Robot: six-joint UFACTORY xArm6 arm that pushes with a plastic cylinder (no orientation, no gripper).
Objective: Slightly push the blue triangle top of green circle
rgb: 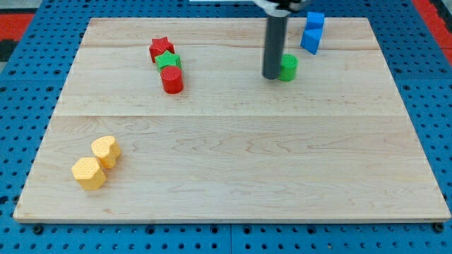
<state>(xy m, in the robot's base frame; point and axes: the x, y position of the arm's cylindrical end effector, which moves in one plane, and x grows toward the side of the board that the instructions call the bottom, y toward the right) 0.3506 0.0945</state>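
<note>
Blue triangular block [309, 40] up and to the view's right of my tip [271, 75], near it but apart, with a blue cube-like block [315, 20] just above the triangle and touching or nearly touching it. Green round block [287, 68] sits just to the right of my tip, touching the rod or a hair off; cannot tell which. So the green one lies between my tip and the blue triangle, with the triangle above-right of the green one and a clear gap between them.

End effector is a plain dark rod [273, 46] standing upright on the light wooden counter [233, 155]; nothing to open or clench, it grasps nothing, only its lower end meets the board.

Well off to the left of my tip: red star-shaped block [161, 49], green star-like block [169, 61] and red cylinder [171, 80], packed in a tight column, each touching the next. Far to the lower left of my tip: two yellow blocks, a rounded one [106, 150] and a hexagon-like one [89, 173], touching each other. Blue pegboard [21, 113] surrounds the counter.
</note>
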